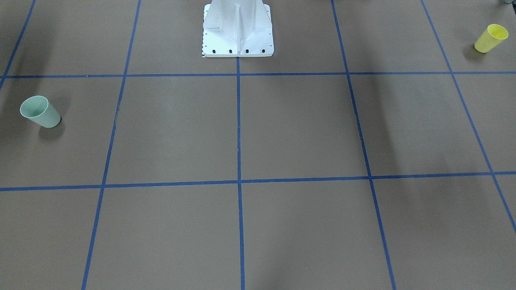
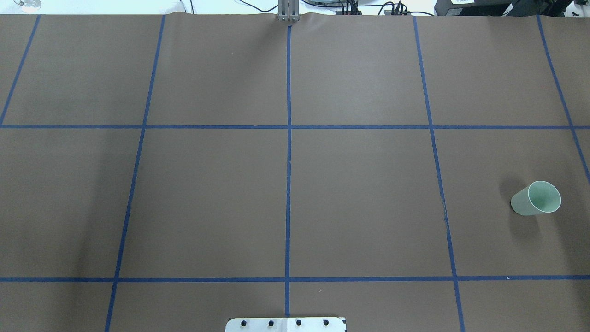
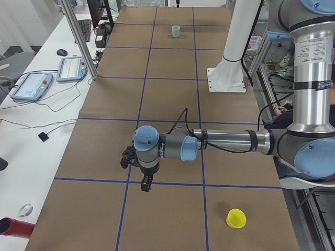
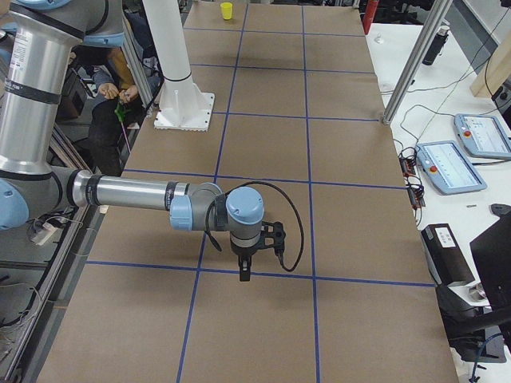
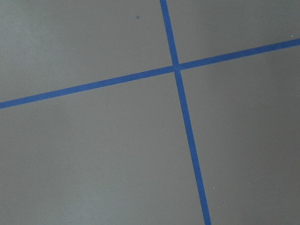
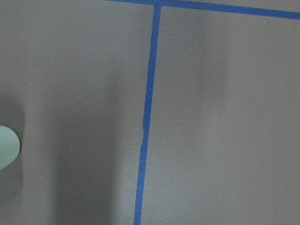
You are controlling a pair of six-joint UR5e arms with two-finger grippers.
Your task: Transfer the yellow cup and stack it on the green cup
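Observation:
The yellow cup [image 1: 491,38] stands upright, mouth up, on the brown table at the robot's left end; it also shows in the exterior left view [image 3: 236,218] and far off in the exterior right view [image 4: 227,9]. The green cup [image 1: 40,112] stands upright at the robot's right end [image 2: 536,198], and its edge shows in the right wrist view [image 6: 7,147]. My left gripper [image 3: 145,184] hangs over the table, away from the yellow cup. My right gripper [image 4: 243,271] hangs over the table too. Both show only in side views; I cannot tell whether they are open or shut.
The white robot pedestal [image 1: 238,36] stands at the table's middle rear edge. Blue tape lines [image 2: 288,138] form a grid on the brown surface. Side benches hold control tablets [image 3: 31,86] [image 4: 447,167], and metal posts [image 3: 78,36] stand by the table edges.

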